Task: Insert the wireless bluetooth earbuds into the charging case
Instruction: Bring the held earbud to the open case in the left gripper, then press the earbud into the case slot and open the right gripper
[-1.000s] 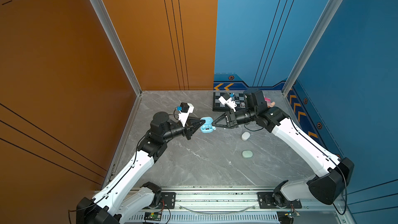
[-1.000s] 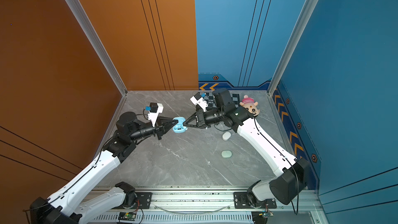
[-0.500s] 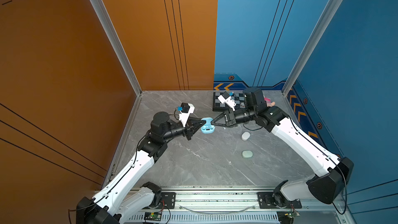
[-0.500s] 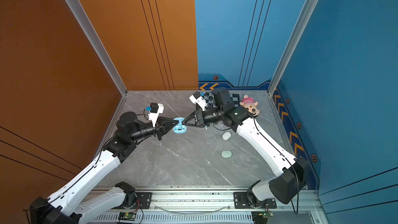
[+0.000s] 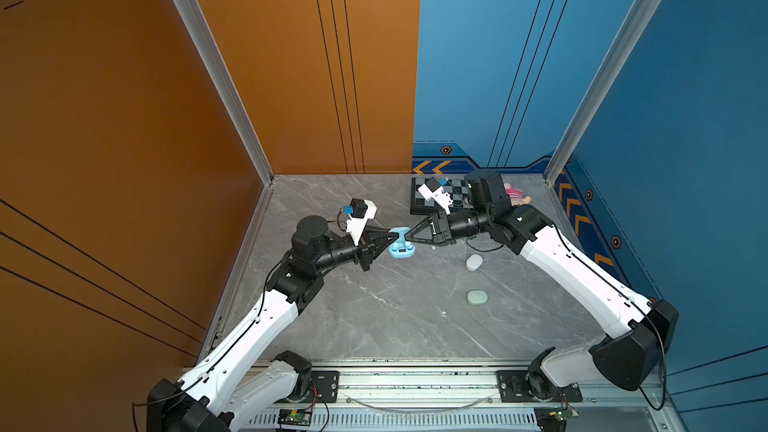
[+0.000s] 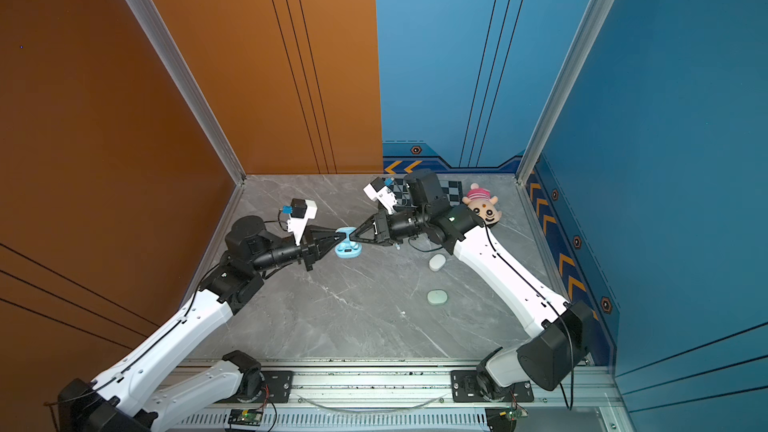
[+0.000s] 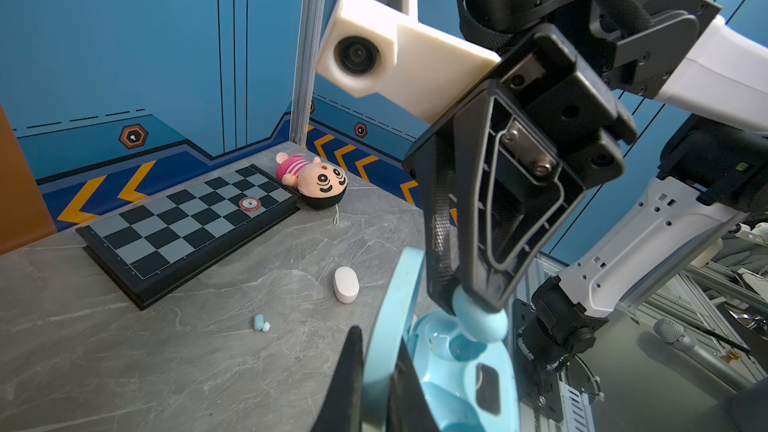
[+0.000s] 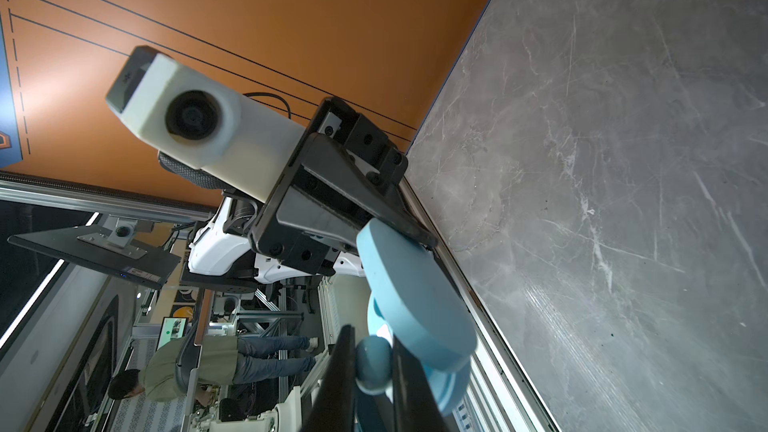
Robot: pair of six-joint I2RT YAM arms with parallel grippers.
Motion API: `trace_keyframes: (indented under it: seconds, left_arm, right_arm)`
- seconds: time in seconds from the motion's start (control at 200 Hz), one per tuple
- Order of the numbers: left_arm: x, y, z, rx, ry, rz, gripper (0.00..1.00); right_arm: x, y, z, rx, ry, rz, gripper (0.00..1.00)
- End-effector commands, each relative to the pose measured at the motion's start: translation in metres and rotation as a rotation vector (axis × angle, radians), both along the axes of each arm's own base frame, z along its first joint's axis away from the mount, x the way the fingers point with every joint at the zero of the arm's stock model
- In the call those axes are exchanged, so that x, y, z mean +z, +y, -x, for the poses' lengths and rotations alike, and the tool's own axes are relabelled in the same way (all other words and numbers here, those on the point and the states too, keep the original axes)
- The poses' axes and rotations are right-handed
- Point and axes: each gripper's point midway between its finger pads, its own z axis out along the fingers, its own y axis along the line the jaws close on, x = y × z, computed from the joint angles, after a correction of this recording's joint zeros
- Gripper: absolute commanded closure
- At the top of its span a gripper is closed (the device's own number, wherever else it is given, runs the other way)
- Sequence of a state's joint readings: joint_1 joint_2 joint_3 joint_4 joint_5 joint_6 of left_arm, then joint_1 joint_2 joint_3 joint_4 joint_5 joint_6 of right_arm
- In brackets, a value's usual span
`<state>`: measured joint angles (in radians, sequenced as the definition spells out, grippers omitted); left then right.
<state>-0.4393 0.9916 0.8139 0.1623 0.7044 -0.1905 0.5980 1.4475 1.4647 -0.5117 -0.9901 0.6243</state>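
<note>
Left end effector [image 7: 380,371]: closed on the raised lid of the pale blue charging case [image 7: 457,371]. The lid's edge is clamped between its two black fingers, and in both top views its tip meets the case from the left [image 5: 392,237].
Right end effector [image 8: 372,367]: closed on a pale blue earbud [image 8: 372,361], pinched between its fingertips. In a top view its tip reaches the case from the right [image 6: 354,235].
Held earbud: in the left wrist view it sits at the mouth of a well in the case's base [image 7: 482,320]. Whether it is fully seated cannot be told.
Charging case: open and pebble-shaped, between the two end effectors near the middle of the bench [image 5: 365,309], towards the left wall [image 5: 402,248] [image 6: 348,248]. It hangs well above the bench.
Loose earbud [image 7: 261,322]: pale blue-green, lying on the bench between the chessboard [image 7: 187,222] and the open case, touching neither.
White case [image 5: 473,262]: closed, on the bench beneath the right arm.
Mint-green case [image 5: 477,297]: closed, nearer the front rail than the white one.
Plush doll [image 6: 481,205]: lying at the back right corner, beside the chessboard.
Poker chip [image 7: 249,203]: red and white, flat on the chessboard.
</note>
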Motion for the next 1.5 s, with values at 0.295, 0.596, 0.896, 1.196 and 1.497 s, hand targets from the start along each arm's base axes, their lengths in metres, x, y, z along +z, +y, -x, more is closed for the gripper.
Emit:
trace_keyframes:
  seconds: [0.295,0.596,0.896,1.196,1.497]
  left_arm:
    - [0.024,-0.001,0.003,-0.008,-0.059,0.032,1.00]
    - [0.025,-0.002,0.004,-0.011,-0.058,0.035,1.00]
    - [0.024,-0.006,0.006,-0.022,-0.056,0.037,1.00]
    - [0.025,-0.007,0.006,-0.022,-0.063,0.038,1.00]
    - [0.025,-0.006,0.004,-0.011,-0.067,0.035,1.00]
  right_arm:
    - [-0.018,-0.001,0.004,0.008,-0.039,0.051,0.90]
    - [-0.007,-0.005,-0.002,-0.030,-0.087,0.054,0.80]
    - [0.001,-0.007,-0.009,-0.067,-0.117,0.056,0.71]
    - [0.016,-0.017,-0.023,-0.138,-0.166,0.054,0.66]
    - [0.030,-0.023,-0.027,-0.171,-0.201,0.041,0.66]
